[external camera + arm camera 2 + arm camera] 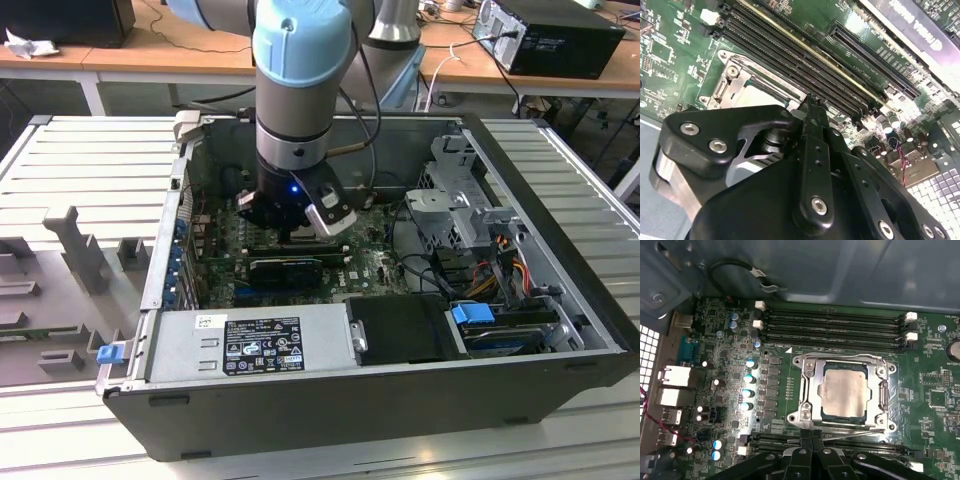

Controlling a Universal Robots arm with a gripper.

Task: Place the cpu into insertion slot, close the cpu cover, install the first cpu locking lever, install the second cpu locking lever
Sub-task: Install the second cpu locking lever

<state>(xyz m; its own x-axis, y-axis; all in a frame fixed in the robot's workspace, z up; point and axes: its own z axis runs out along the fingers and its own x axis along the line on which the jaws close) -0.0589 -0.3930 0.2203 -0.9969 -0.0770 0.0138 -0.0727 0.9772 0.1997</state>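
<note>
The cpu [844,392], a pale silver-beige square, lies flat in the insertion slot [801,362] in the middle of the green motherboard. The grey metal cpu cover [811,390] lies down around it, framing the chip. My gripper [811,432] is shut, its two black fingertips pressed together at the socket's edge. They touch a thin metal locking lever [855,432] that runs along that edge. In the second wrist view my gripper [811,102] hangs over the socket corner [732,75]. The exterior view has the gripper [300,235] low inside the open computer case.
Long black memory slots [835,325] run beside the socket, and a row of capacitors [747,385] stands on its other side. A long black card [285,268], the power supply [260,340], a drive cage [460,200] and the case walls [160,250] hem the arm in.
</note>
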